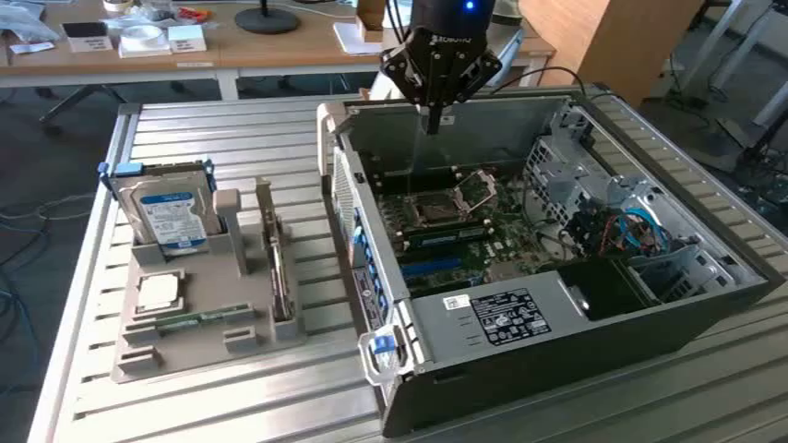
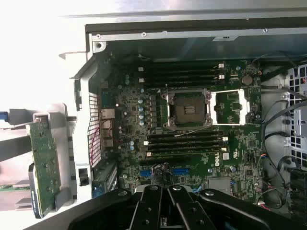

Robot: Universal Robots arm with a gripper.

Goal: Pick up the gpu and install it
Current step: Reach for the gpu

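Observation:
The gpu (image 1: 276, 254) stands on edge in a grey holder (image 1: 185, 346) on the metal table, at the exterior view's left of the open computer case (image 1: 579, 341). In the wrist view the gpu (image 2: 45, 163) shows its greenish circuit-board face, beside the case's rear panel. My gripper (image 1: 434, 122) hangs over the far part of the open case, well apart from the gpu, shut with nothing between its fingers. Its black fingers (image 2: 156, 206) meet over the motherboard (image 2: 192, 143), and the gripper (image 2: 167, 203) holds nothing.
The holder also carries a blue-labelled hard drive (image 1: 173, 217), a processor (image 1: 161, 291) and a memory stick (image 1: 197, 320). Inside the case are an open processor socket (image 2: 187, 108), blue slots (image 2: 180, 170) and cables (image 1: 628, 231). A desk (image 1: 246, 51) stands behind the table.

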